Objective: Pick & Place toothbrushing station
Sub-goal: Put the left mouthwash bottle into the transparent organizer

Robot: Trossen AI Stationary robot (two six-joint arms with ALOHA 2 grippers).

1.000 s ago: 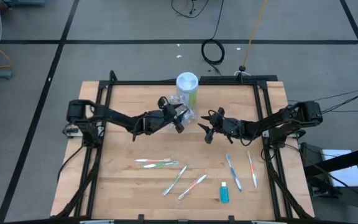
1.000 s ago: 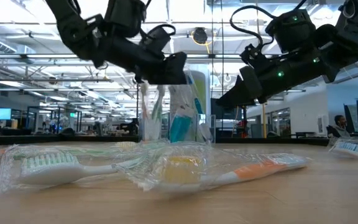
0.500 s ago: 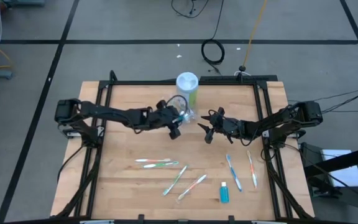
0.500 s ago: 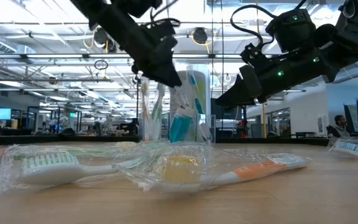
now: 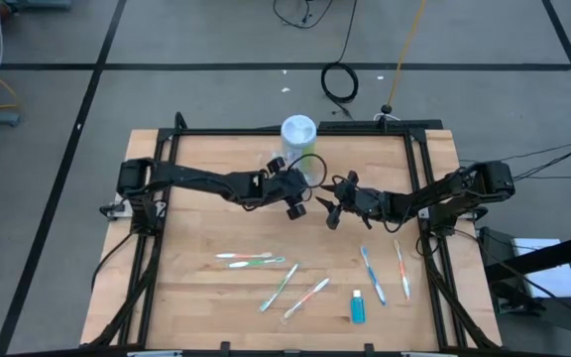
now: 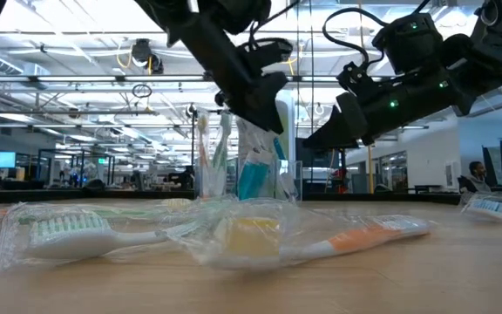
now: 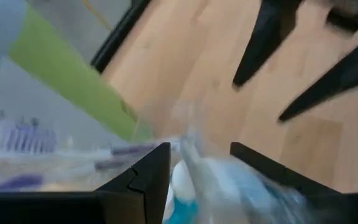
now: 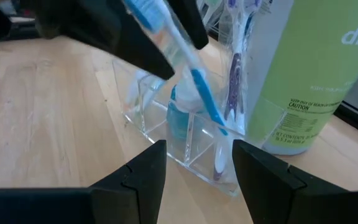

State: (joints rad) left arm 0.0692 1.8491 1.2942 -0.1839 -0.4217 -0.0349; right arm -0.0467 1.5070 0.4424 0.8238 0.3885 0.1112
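Note:
A clear plastic organizer [image 8: 185, 134] stands on the table beside a green and white canister [image 5: 298, 137]. It holds a small blue tube [image 8: 182, 115] and upright toothbrushes [image 8: 235, 68]. My left gripper [image 5: 300, 190] hovers over the organizer, part open around a blue and white toothbrush [image 8: 194, 74]. My right gripper [image 5: 323, 210] is open and empty just right of the organizer, pointing at it. Several wrapped toothbrushes [image 5: 248, 260] and a blue tube [image 5: 357, 305] lie flat on the near half of the table. My left gripper has the blue and white toothbrush between its two open fingers [image 7: 151, 180], somewhere along the upper half of the handle [image 8: 166, 37]. The fingers come slanting down from the table's left and lie across it. The toothbrush is tilted, its lower end [image 8: 219, 127] down in an organizer compartment.
The canister stands at the table's far edge, right behind the organizer. Loose toothbrushes lie at the near middle [image 5: 305, 296] and near right [image 5: 401, 268]. In the low view two wrapped toothbrushes [image 6: 59, 231] lie in the foreground. A black frame [image 5: 419, 178] borders the table.
My left gripper has drawn back a little and then moved toward the table's right edge, over the organizer, tipping steeper. The toothbrush has stayed in the organizer. My right gripper has kept still.

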